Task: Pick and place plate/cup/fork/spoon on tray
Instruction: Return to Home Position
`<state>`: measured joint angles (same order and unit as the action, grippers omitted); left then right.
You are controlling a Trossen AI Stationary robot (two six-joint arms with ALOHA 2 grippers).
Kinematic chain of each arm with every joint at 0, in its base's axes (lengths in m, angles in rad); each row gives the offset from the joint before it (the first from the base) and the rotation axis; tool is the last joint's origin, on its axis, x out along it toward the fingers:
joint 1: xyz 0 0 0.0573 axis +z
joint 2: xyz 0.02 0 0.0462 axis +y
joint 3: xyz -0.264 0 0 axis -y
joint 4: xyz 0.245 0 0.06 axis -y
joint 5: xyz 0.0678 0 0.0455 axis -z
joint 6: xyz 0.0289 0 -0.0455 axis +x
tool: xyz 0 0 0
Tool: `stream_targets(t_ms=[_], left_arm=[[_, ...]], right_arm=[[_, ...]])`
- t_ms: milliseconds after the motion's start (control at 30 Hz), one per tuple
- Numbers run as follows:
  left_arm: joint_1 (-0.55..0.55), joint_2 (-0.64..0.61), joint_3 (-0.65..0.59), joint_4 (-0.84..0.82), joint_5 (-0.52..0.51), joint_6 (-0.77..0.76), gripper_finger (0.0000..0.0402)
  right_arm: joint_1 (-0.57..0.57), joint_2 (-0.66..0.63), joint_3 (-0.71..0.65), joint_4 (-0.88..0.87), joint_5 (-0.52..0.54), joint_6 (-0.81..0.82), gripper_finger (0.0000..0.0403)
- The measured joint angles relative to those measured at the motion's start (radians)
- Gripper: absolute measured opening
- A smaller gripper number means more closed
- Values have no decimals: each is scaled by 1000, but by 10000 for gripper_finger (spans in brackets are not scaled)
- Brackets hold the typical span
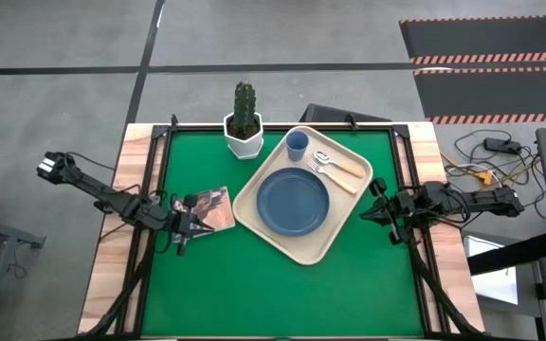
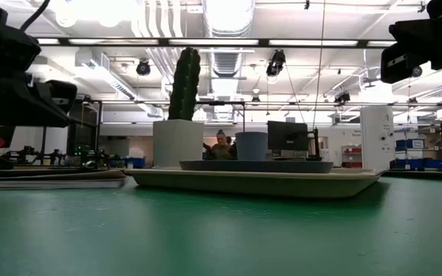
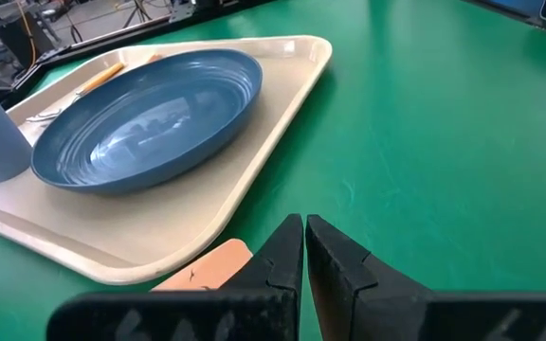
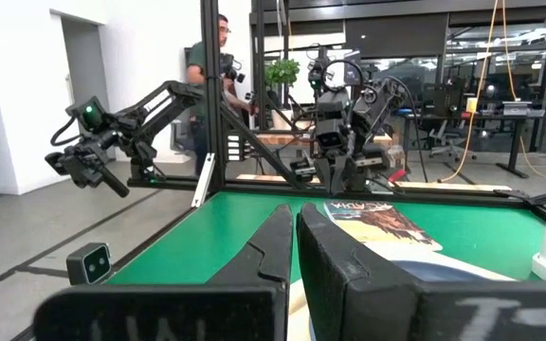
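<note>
The plate (image 1: 293,203), cup (image 1: 297,145), fork (image 1: 335,177) and spoon (image 1: 337,164) all lie on the tray (image 1: 339,227); nothing seems left. Beside it, my left pincer (image 1: 186,231) and right pincer (image 1: 374,202) are pinched empty.

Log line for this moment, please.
slate-blue plate, blue cup, fork, spoon: on beige tray | left gripper, right gripper: shut, empty

We are looking into a robotics lab or workshop, exposed ducts (image 2: 221,19) and strip lights running overhead, monitors (image 2: 286,136) sitting on distant benches, hazard-striped mats (image 1: 486,59) lying on concrete floor, cables (image 1: 486,161) trailing beside the green table (image 1: 254,284), a person (image 4: 207,85) standing behind metal framing.
</note>
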<state>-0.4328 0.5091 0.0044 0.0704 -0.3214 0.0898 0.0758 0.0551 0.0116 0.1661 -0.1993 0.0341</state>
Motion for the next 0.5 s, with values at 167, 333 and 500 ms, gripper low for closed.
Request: stream_targets(t_ms=[167,333,500], left_arm=[[0,9,0,0,0,0,0],[0,15,0,0,0,0,0],[0,13,0,0,0,0,0]], right_arm=[[0,0,0,0,0,0,11],[0,0,0,0,0,0,11],[0,0,0,0,0,0,11]])
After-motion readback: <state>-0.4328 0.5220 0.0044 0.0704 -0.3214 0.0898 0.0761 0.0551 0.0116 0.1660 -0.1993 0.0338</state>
